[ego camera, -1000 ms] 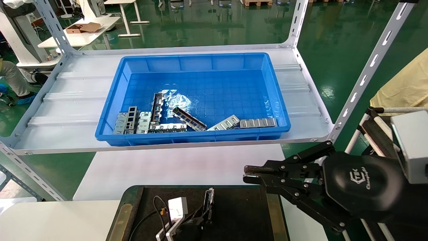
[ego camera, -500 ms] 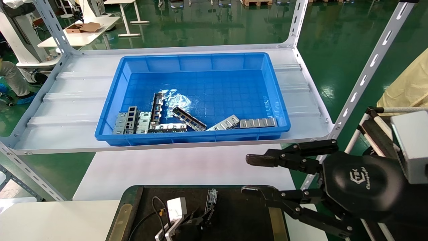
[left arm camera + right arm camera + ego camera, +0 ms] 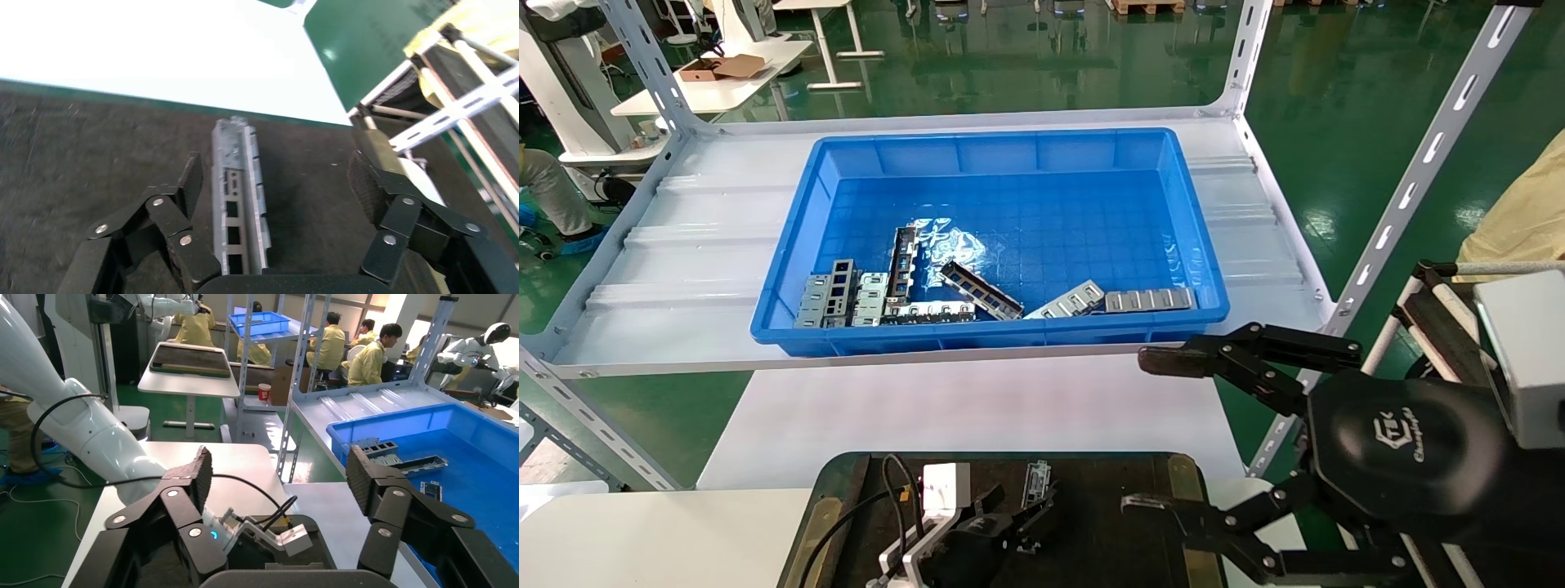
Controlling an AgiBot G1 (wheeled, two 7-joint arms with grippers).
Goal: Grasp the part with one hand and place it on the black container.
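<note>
The part (image 3: 235, 196), a narrow silver-grey trough with rectangular slots, lies flat on the black container (image 3: 92, 141). My left gripper (image 3: 277, 180) is open around it. One finger (image 3: 191, 177) is close beside the part and the other stands well clear. In the head view the part (image 3: 1035, 474) lies near the far edge of the black container (image 3: 1099, 490), just ahead of my left gripper (image 3: 1016, 508). My right gripper (image 3: 1156, 433) hovers at the container's right side, open wide and empty. My right gripper (image 3: 280, 471) holds nothing in its wrist view either.
A blue bin (image 3: 989, 335) sits on the white shelf (image 3: 707, 261) beyond, with several metal parts (image 3: 977, 290) along its near wall. A white table (image 3: 968, 408) lies under the shelf. Slotted shelf posts (image 3: 1410, 188) stand to the right.
My right gripper went from shut to wide open. My left gripper opened and drew back a little, leaving the part flat on the black container.
</note>
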